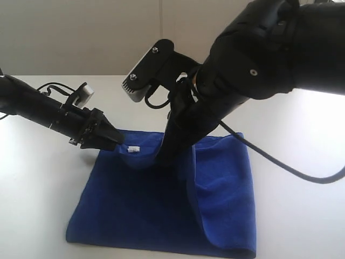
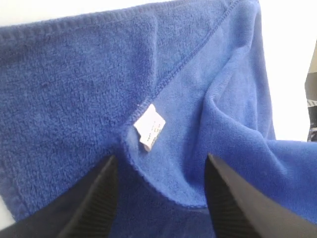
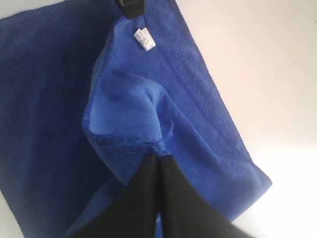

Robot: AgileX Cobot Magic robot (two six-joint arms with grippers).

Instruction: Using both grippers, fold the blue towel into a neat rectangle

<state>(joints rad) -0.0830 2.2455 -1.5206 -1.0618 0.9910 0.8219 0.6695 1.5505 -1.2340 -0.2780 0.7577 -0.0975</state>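
We see blue towel (image 1: 226, 178) on white table (image 1: 43, 189), part-folded, crease running near-far, right of middle. R gripper (image 3: 159, 157): fingers together, clamped on raised far-edge fold, mid towel. L gripper (image 1: 119, 142): jaws apart, nothing held, at far-left corner beside white label (image 1: 132, 149) (nearer arm there). Count: 1 towel, 1 label, 2 grippers.

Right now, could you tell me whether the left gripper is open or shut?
Open: the left gripper has its jaws wide apart, the towel loose between them.
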